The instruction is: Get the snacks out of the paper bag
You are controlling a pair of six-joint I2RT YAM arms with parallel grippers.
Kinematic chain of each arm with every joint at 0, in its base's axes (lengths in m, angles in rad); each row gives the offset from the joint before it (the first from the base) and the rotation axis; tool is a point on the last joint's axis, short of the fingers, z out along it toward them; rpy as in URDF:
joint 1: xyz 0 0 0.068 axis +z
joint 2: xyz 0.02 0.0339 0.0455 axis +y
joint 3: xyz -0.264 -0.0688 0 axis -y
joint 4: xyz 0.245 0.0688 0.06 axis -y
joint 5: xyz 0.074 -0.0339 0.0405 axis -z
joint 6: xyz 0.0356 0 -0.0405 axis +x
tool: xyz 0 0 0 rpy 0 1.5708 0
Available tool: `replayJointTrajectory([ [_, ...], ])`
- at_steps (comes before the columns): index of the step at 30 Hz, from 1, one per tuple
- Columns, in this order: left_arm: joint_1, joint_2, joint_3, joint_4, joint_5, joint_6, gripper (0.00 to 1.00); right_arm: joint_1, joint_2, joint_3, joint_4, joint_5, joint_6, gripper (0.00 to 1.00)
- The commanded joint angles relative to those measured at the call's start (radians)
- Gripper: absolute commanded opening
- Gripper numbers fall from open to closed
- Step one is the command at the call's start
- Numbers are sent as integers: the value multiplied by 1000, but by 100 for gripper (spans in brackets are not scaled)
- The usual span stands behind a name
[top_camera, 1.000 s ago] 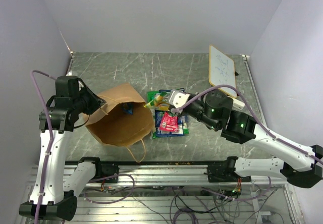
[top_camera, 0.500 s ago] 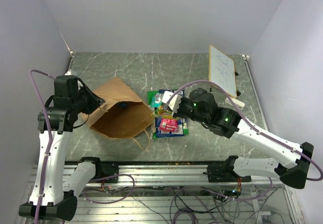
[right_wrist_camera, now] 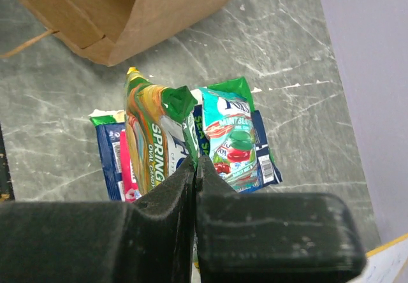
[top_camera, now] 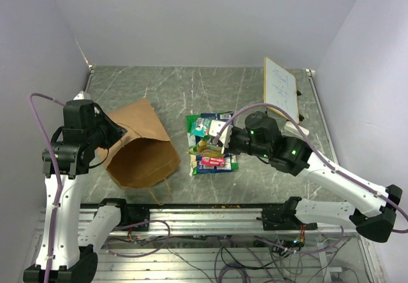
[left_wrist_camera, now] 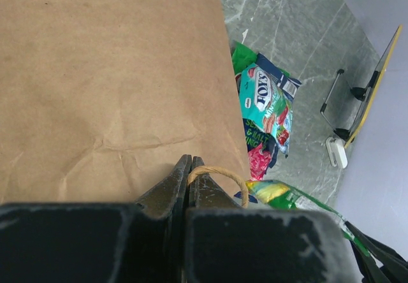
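Shift: paper bag [top_camera: 140, 146] swung L, clear of the pile.
L gripper [left_wrist_camera: 189, 168] is pinched shut on its handle [left_wrist_camera: 217, 173]; vs 1 s ago the bag sits further L. R gripper [right_wrist_camera: 194, 168] is clamped on yellow-green packet [right_wrist_camera: 146, 136], over snacks pile [top_camera: 213, 162] beside the bag. I can't see into the bag, so I can't call it empty.

My left gripper [top_camera: 116, 132] met the left edge of the paper bag [top_camera: 141, 149], which lay on the table [top_camera: 191, 87]. My right gripper [top_camera: 211, 143] hung over the snacks [top_camera: 215, 162], at a yellow-green packet [top_camera: 200, 147].
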Motion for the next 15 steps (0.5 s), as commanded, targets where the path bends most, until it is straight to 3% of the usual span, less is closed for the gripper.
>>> replayJointTrajectory([
  [1, -3, -15, 20, 4, -25, 11, 7, -6, -27, 49, -50, -43, -15, 0],
  [5, -3, -18, 23, -5, -27, 15, 7, -9, 17, 49, -53, -3, -8, 0],
  [15, -2, -29, 27, -13, -25, 14, 7, -63, 127, 35, -9, -66, -15, 0],
])
